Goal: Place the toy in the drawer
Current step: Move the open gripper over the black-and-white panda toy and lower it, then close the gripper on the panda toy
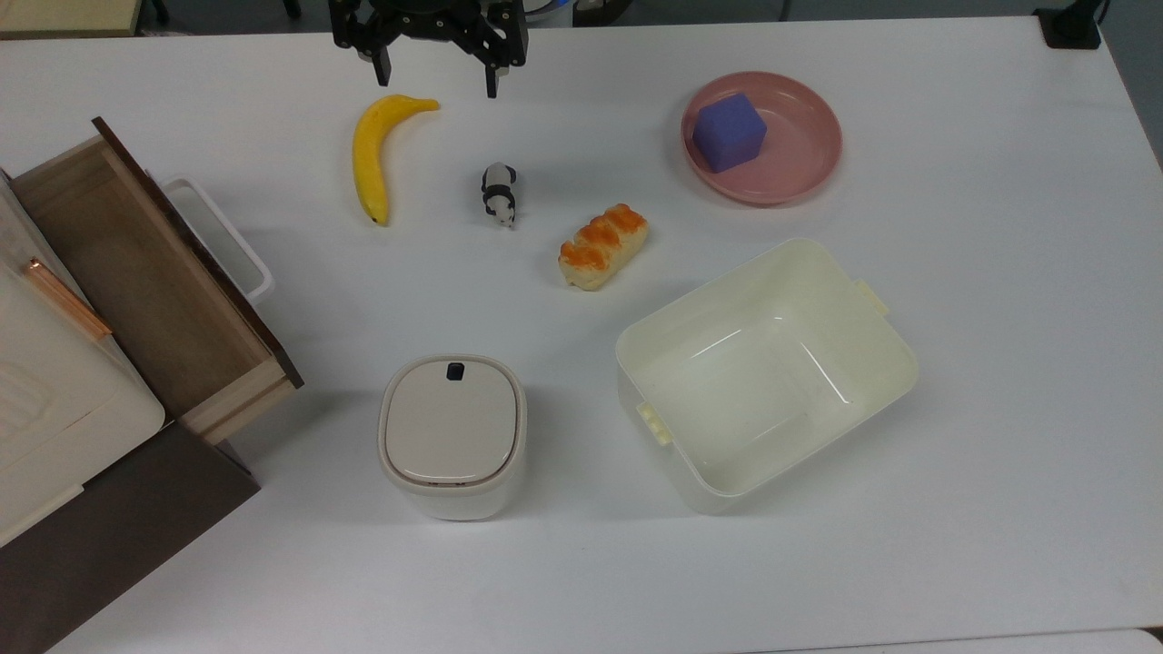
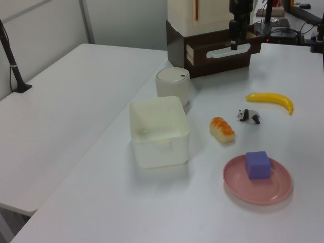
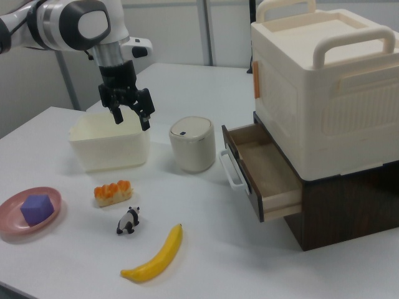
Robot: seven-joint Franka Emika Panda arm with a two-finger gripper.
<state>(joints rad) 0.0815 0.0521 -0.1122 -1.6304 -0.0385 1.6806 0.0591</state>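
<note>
White tabletop [image 1: 999, 363] carries every item, and a second white table [image 2: 66, 111] stands alongside it in the left view. No readable brand, label or writing appears on any item.

The black two-finger gripper [image 1: 434, 77] hangs above the far table edge at the top view's upper left, fingers spread apart and holding nothing. Its upper body is cut off by the top view's edge; the right view shows the whole gripper [image 3: 131, 115] on the white arm [image 3: 75, 25]. In the left view it appears as a single dark bar [image 2: 234, 38] in front of the drawer, so the finger gap cannot be read there.

The small black-and-white panda toy [image 1: 499, 193] lies on the table between the yellow banana [image 1: 374, 154] and the orange-topped bread roll [image 1: 602, 245], touching neither, well apart from the drawer.

The light wooden drawer [image 1: 136, 272], with dark brown front panel and white loop handle [image 1: 223, 241], stands pulled out. The top view cuts off its cabinet; the right view shows the dark brown base [image 3: 349, 205] and a cream ribbed box [image 3: 324, 81] stacked on it.

Also present: a cream open plastic bin [image 1: 872, 363], a cream lidded canister [image 1: 452, 436], and a purple cube [image 1: 727, 132] on a pink plate [image 1: 809, 145].
</note>
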